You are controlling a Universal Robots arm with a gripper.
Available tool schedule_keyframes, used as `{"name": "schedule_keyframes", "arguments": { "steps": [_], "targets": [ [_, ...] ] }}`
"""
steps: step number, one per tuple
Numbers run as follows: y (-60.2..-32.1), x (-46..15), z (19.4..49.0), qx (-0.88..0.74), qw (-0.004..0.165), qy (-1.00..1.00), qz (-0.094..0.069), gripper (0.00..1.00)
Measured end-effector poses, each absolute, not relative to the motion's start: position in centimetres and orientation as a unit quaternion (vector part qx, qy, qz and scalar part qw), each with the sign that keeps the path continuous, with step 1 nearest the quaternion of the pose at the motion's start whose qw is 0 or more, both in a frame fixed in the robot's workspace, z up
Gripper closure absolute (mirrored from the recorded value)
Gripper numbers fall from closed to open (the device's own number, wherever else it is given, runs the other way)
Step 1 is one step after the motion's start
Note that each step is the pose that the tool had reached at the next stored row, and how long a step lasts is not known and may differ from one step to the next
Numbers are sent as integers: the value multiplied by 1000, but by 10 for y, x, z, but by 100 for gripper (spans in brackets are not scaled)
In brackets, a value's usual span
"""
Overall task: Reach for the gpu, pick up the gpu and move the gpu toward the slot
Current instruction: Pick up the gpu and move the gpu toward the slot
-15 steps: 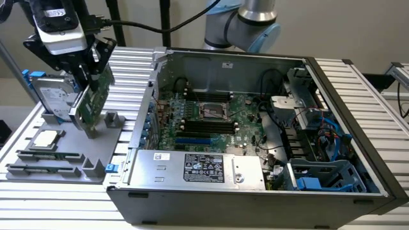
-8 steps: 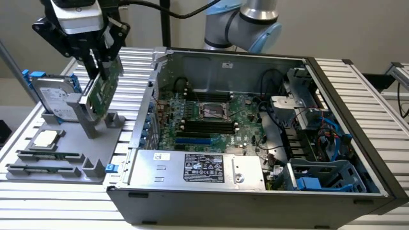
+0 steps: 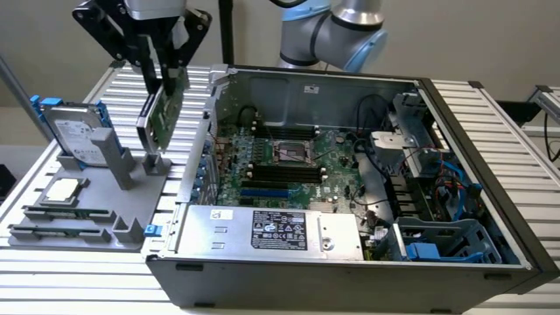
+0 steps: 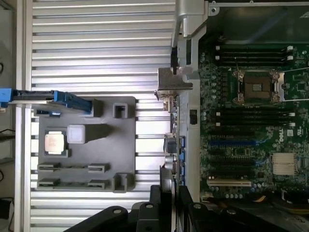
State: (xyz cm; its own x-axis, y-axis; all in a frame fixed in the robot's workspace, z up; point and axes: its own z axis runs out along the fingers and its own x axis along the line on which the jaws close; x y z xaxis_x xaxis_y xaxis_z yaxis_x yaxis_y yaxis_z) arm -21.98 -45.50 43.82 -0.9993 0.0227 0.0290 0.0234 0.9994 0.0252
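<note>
Nearest you in the exterior view sits the open computer case (image 3: pixel 350 262), its motherboard (image 3: pixel 280 164) exposed. To the exterior view's left, the grey fixture tray (image 3: pixel 88 216) rests on the slatted tabletop (image 3: pixel 79 282), holding the hard drive (image 3: pixel 75 134) upright. Beyond, your gripper (image 3: pixel 166 72) has its fingers (image 3: pixel 151 62) closed on the gpu (image 3: pixel 166 111), lifted edge-down above the tray, just beside the case wall.
</note>
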Motion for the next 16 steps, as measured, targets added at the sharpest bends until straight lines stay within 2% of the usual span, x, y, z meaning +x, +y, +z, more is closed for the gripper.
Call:
{"name": "schedule_keyframes", "arguments": {
  "steps": [16],
  "targets": [
    [-456,-147,443,-12,29,-999,-17,74]
  ]
}}
